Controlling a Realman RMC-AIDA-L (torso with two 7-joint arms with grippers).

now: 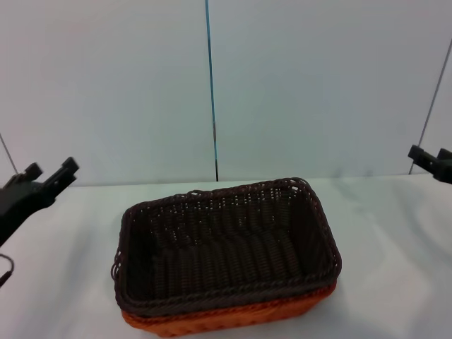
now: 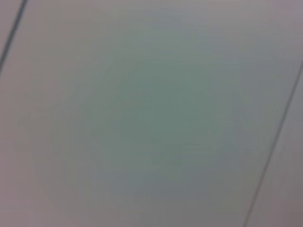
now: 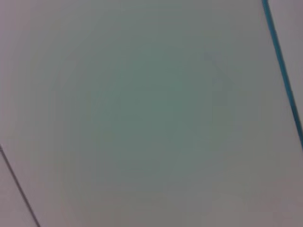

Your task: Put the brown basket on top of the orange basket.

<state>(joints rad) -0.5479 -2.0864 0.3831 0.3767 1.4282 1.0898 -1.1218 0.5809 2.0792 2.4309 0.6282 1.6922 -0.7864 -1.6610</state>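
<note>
brown basket (image 1: 226, 240) already nested on orange basket (image 1: 233, 318), lower centre of bench (image 1: 395, 247); looks done. left end effector (image 1: 49, 176) open, empty, far left; right end effector (image 1: 431, 159) far right edge, can't tell

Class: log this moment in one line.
brown basket nested on orange basket | left gripper away, left | right gripper away, right

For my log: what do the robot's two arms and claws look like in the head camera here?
Both are matte black with blocky, angular parts. The left claw ends a thick black arm section at the left edge, with a thin dark cable looping below it. Only a small angular piece of the right claw shows at the right edge. No markings are visible.
</note>
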